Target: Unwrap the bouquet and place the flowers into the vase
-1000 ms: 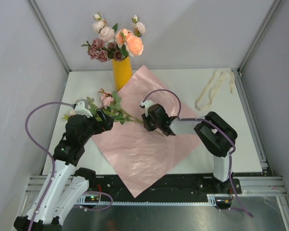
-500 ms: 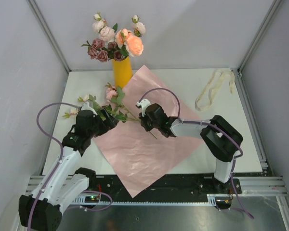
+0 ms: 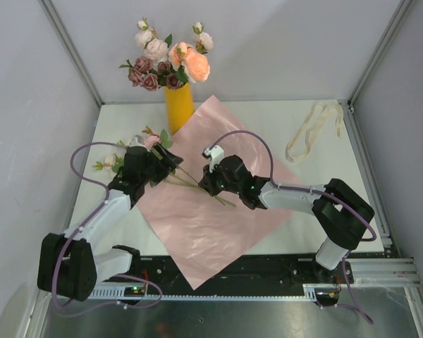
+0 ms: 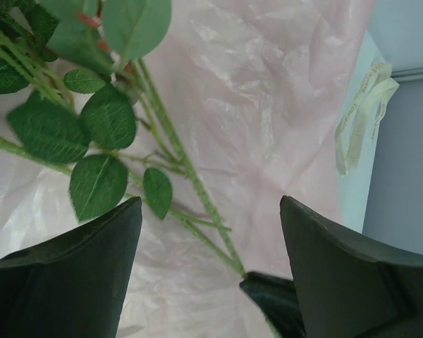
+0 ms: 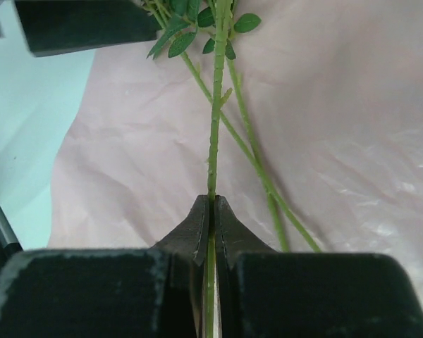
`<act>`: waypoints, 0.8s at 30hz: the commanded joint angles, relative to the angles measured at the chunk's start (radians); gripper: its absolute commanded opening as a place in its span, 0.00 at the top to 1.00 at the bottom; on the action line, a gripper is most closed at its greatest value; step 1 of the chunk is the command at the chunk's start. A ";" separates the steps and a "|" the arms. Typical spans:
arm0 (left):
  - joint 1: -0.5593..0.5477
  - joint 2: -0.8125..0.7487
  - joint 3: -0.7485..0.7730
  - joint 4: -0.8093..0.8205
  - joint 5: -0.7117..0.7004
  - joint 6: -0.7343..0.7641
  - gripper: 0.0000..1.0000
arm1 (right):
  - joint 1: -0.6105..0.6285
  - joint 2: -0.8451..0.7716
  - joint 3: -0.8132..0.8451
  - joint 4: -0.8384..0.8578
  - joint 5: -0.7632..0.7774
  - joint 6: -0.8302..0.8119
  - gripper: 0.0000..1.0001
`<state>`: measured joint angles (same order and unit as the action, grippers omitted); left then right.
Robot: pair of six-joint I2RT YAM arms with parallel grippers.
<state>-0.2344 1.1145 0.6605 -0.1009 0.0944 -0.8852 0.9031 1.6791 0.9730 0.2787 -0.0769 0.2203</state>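
Right claw: My right claw [image 5: 211, 203] was pinched tight on one thin green rose stem [image 5: 215, 127]. The stem's lower end was lost between my fingers.
Left claw: My left claw [image 4: 210, 211] stood wide. Its dark fingers [image 4: 77, 267] were apart from the stems that ran between them, and it gripped nothing.
Loose flowers: The loose flowers [image 3: 154, 143] lay at the left corner of the pink paper sheet [image 3: 218, 218], heads out over the bare worktop [image 3: 254, 116] toward its left edge.
Hidden: From above, my left claw covered most of the blooms, and only one pink head and a few small buds peeked out. My left wrist view cut the heads off at its top edge and showed only leaves and stems. I could not count the stems for certain.
Vase: The yellow-orange vase [image 3: 178, 105] stood upright at the far edge, toward the far-left corner, just beside the sheet's far corner. It held a bunch of roses [image 3: 170, 60].
Paper: The sheet lay flat mid-worktop with its near corner hanging over the near edge.
Ribbon: The cream ribbon [image 3: 307, 137] lay loose near the far-right corner, well apart from both claws.
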 commanded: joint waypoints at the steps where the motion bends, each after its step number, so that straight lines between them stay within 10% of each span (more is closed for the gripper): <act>1: 0.006 0.053 -0.012 0.151 0.011 -0.058 0.17 | 0.014 -0.043 -0.017 0.098 0.016 0.054 1.00; 24: 0.005 -0.026 -0.112 0.199 -0.062 -0.197 0.26 | 0.105 -0.092 -0.046 0.193 0.077 0.155 1.00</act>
<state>-0.2340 1.1278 0.5652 0.0296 0.0547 -1.0237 0.9813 1.6482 0.9405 0.3885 -0.0158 0.3611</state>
